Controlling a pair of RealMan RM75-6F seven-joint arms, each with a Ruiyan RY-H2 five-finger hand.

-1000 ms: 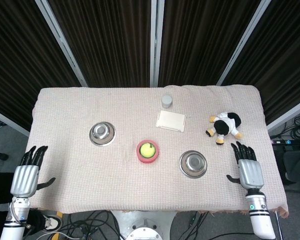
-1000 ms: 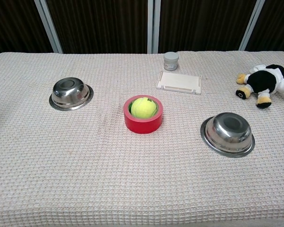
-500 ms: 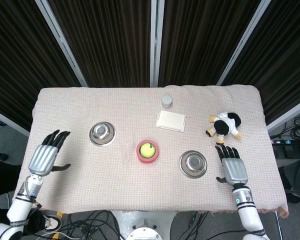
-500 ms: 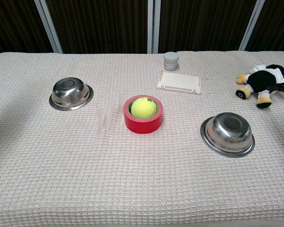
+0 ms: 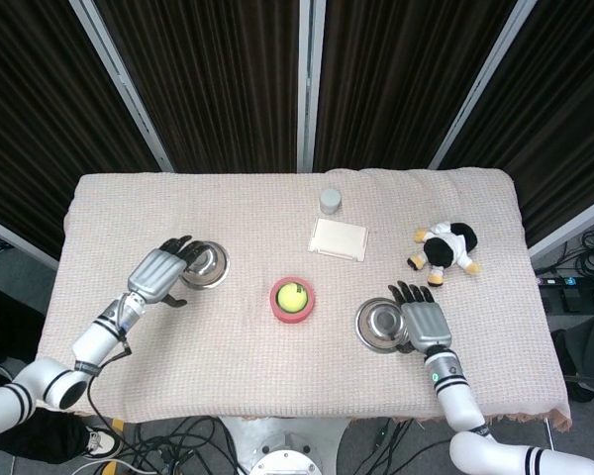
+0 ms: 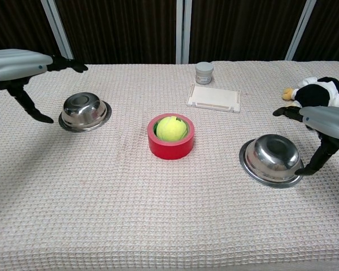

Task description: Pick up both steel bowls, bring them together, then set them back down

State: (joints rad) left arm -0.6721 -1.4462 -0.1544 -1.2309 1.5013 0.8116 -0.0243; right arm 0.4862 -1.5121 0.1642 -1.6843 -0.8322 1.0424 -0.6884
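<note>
Cloth-covered table [image 5: 277, 218], shiny steel bowls [image 5: 203, 264]

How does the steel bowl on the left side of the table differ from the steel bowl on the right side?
The left round steel bowl looks smaller in the chest view and lies farther back; the right round steel bowl lies nearer the front edge. The left robot hand hovers open by the left bowl, the right robot hand by the right bowl. Both bowls are upside down, shiny, and rest on the beige cloth.

Two shiny steel bowls, both upside down on the cloth: left bowl [image 5: 203, 263] at nine o'clock, right bowl [image 5: 381, 324] at four.
</note>
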